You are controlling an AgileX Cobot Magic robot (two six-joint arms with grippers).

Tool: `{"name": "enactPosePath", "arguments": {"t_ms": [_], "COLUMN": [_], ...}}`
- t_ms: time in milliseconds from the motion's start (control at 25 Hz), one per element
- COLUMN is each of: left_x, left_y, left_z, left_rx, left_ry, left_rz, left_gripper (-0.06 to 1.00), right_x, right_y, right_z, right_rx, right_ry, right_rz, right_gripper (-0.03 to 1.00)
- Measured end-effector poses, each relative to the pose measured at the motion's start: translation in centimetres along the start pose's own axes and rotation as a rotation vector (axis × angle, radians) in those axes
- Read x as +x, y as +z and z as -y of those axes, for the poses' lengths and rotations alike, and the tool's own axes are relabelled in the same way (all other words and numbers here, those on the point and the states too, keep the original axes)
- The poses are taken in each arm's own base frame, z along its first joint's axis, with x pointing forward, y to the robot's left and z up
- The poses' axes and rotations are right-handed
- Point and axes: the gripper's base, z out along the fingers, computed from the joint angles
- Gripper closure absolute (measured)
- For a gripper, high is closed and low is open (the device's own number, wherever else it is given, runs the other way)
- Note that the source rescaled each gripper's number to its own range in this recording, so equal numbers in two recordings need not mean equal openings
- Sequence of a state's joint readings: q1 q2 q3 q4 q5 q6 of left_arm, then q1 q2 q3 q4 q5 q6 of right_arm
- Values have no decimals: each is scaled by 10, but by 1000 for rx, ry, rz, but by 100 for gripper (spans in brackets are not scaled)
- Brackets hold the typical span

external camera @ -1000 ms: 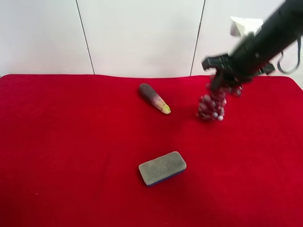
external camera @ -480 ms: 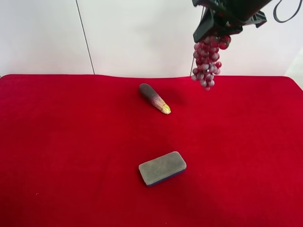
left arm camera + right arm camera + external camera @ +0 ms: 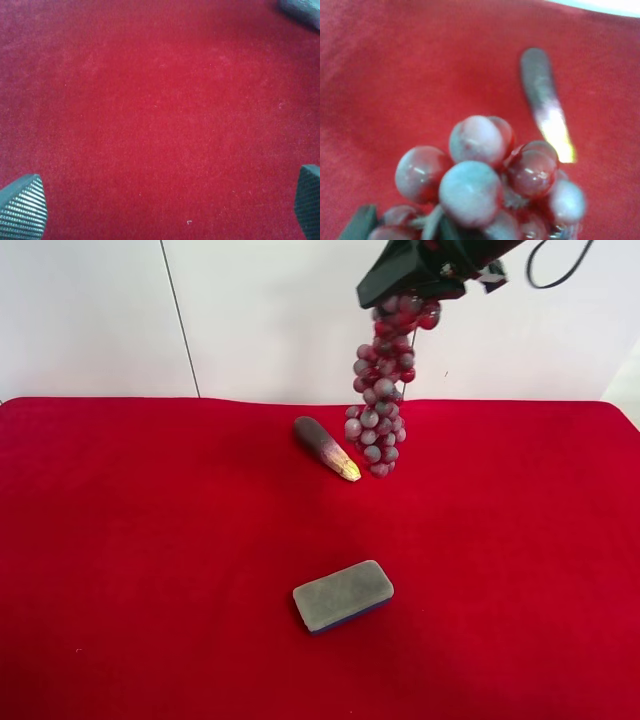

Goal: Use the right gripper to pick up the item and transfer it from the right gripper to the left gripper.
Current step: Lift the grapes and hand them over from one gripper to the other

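Two grippers: one clamped, one spread.
right gripper: fingers closed on the top of the item, in air.
item: hangs straight below those fingers, over red cloth.
left gripper: fingers wide apart, empty, red cloth beneath.

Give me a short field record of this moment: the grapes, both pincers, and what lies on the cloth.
Held item: grape bunch, hanging in the air above the red cloth
Right pincer: shut on the top of the bunch
Left pincer: open, empty, over bare cloth
On cloth: eggplant piece behind, sponge block in front
Handover: not yet done
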State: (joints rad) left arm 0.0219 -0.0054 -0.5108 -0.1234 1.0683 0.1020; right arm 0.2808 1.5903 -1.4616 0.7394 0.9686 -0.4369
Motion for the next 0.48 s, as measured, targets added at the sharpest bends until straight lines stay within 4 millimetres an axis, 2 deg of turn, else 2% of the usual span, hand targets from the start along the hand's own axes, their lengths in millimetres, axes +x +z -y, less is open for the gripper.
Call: {"name": "enactPosePath", "arguments": {"t_ms": [280,360,480], "left_x": [0,0,0], "left_y": [0,0,0], "left_z": [0,0,0], "left_rx": [0,0,0], "left_ry": [0,0,0], "left_rz": [0,0,0], "left_gripper": [-6,-6,-6], "right_x": [0,1,-2], "right_y": [42,55,67], "right_z": [7,-1,-26], "right_rx": [-182,-219,-274], "right_ry": [19,-10,-73], "right_rz": [-24,-39,-52], "right_gripper": [95,95,95]}}
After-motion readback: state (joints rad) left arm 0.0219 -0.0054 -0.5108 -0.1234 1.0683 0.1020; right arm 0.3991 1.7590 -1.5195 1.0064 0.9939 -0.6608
